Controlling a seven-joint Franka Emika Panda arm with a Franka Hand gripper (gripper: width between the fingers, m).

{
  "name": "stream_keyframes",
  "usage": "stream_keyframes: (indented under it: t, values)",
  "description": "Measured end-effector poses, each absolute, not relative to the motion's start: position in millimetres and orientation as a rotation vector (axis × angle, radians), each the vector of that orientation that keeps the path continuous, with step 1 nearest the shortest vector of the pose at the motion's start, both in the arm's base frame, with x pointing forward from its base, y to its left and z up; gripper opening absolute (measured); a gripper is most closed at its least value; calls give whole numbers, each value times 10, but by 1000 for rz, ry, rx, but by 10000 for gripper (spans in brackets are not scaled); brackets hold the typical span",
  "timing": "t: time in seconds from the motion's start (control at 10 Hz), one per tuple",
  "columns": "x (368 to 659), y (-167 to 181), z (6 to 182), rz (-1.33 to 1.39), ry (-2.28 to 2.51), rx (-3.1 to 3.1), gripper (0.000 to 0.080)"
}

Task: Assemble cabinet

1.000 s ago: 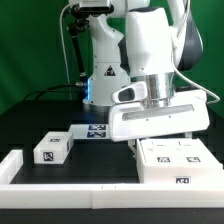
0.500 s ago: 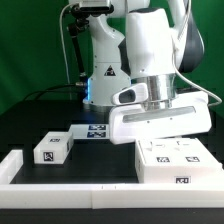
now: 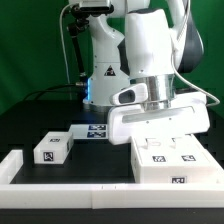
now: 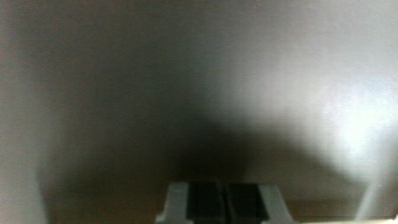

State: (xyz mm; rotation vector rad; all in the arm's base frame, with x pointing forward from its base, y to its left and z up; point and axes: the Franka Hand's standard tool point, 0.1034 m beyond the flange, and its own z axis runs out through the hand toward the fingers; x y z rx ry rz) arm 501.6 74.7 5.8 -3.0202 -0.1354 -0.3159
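The cabinet (image 3: pixel 172 160), a large white box with square tags on its top and front, sits at the front on the exterior view's right. My gripper (image 3: pixel 160 138) reaches down just behind it; the cabinet hides the fingertips in the exterior view. In the wrist view the gripper (image 4: pixel 221 205) has its jaws close together with only a thin dark strip between them. A blurred grey surface, very close, fills the rest of that view. A small white tagged block (image 3: pixel 52 148) lies on the table to the exterior view's left.
The marker board (image 3: pixel 92 130) lies flat behind the small block. A long white border rail (image 3: pixel 70 176) runs along the table's front, turning back at the exterior view's left. The robot's base (image 3: pixel 100 70) stands behind, before a green backdrop.
The cabinet has shifted a little toward the exterior view's left. The small block has not moved.
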Motion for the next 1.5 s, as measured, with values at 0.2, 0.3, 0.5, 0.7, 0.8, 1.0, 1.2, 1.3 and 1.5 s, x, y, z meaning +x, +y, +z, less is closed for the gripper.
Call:
stream_keyframes:
  t: [0.2, 0.3, 0.5, 0.7, 0.8, 1.0, 1.2, 1.3, 1.5]
  values:
    - [4974, 640, 216, -327, -190, -3029, 2]
    - [4950, 643, 334, -349, -209, -3031, 3]
    - [4953, 613, 548, -380, -260, -3036, 3]
    - [4988, 569, 722, -368, -274, -3039, 3]
    - [5017, 560, 824, -362, -277, -3041, 3]
    - [5093, 561, 985, -352, -283, -3040, 3]
    - [5170, 568, 1094, -371, -304, -3038, 3]
    - [5149, 568, 1069, -362, -304, -3038, 3]
    - [5147, 569, 1066, -361, -304, -3038, 3]
